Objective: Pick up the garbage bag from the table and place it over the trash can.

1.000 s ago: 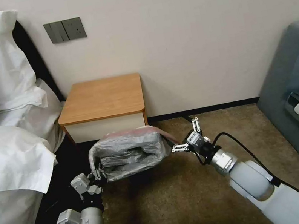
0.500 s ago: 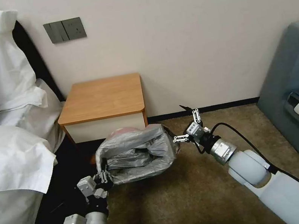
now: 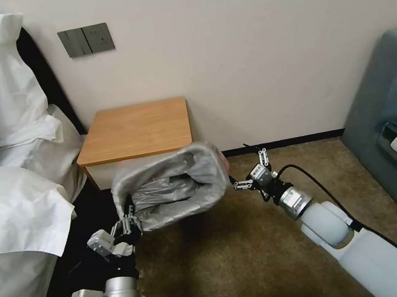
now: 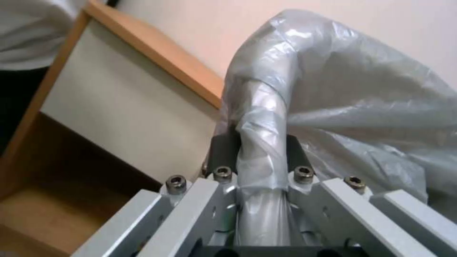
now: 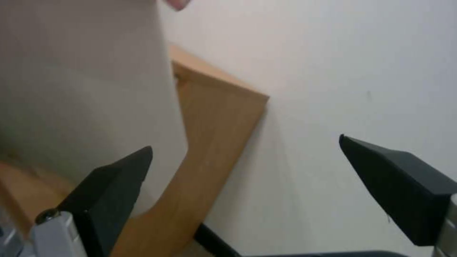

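The grey garbage bag (image 3: 174, 188) is stretched over the trash can, whose rolled rim (image 4: 262, 117) shows through the plastic. A pinkish edge of the bag peeks out at its far right corner (image 3: 220, 155). The bagged can hangs tilted, mouth toward me, just in front of the table (image 3: 137, 128). My left gripper (image 3: 129, 224) is shut on the bag-wrapped rim at the near left corner, seen close in the left wrist view (image 4: 259, 157). My right gripper (image 3: 249, 170) stands open just right of the bag. The can's beige side (image 5: 81, 89) lies beside one finger (image 5: 109, 182).
A bed with white linen (image 3: 11, 210) runs along the left. A grey sofa (image 3: 393, 100) stands at the right. Brown carpet (image 3: 238, 263) spreads in front of me, and a black cable (image 3: 317, 189) trails from the right arm. The wall is close behind the table.
The bagged can has risen with my left gripper. My right gripper stayed open and drew slightly away from the bag's right side.
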Robot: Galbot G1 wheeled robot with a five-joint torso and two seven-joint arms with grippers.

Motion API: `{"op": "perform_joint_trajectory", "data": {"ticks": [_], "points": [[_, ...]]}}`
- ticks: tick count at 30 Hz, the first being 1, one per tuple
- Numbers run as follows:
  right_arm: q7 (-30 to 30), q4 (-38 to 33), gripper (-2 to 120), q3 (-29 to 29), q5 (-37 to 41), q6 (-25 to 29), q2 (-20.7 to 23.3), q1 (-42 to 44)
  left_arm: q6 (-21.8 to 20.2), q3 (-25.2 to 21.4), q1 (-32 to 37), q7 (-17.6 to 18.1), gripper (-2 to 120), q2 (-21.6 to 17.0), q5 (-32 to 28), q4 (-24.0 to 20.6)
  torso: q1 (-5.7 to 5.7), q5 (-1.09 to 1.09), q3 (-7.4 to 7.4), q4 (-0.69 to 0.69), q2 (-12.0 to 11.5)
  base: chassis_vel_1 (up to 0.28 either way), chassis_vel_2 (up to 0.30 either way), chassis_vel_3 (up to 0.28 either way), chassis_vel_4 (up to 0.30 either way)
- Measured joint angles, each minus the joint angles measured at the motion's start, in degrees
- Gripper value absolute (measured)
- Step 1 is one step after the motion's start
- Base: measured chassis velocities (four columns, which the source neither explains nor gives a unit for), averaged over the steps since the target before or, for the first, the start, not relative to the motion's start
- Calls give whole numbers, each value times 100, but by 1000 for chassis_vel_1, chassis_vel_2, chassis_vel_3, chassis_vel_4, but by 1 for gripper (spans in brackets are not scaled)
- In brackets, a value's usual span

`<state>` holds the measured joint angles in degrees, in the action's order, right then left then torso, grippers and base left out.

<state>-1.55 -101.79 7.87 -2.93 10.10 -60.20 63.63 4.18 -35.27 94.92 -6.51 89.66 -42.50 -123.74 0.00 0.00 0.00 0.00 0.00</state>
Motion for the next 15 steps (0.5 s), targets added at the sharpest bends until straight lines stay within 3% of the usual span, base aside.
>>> {"op": "perform_joint_trajectory", "data": {"ticks": [7, 9, 10, 13, 15], "points": [[310, -575, 100, 317, 610, -30, -251, 556, -117, -161, -143, 82, 7, -22, -249, 137, 0, -2, 0, 1, 0, 0, 0, 0, 0], [476, -922, 100, 494, 1331, -229, -408, 855, -120, -170, -189, 98, 7, -11, -332, 212, 0, -1, 0, 1, 0, 0, 0, 0, 0], [476, -922, 100, 494, 1331, -229, -408, 855, -120, -170, -189, 98, 7, -11, -332, 212, 0, -1, 0, 1, 0, 0, 0, 0, 0], [846, -1272, 100, 509, 2686, -638, -603, 1124, -138, -158, -183, 119, 7, 3, -407, 229, 0, 0, 0, 0, 0, 0, 0, 0, 0], [932, -1325, 100, 493, 2945, -732, -649, 1159, -143, -151, -172, 125, 7, 3, -409, 230, 0, -1, 0, 0, 0, 0, 0, 0, 0]]}}
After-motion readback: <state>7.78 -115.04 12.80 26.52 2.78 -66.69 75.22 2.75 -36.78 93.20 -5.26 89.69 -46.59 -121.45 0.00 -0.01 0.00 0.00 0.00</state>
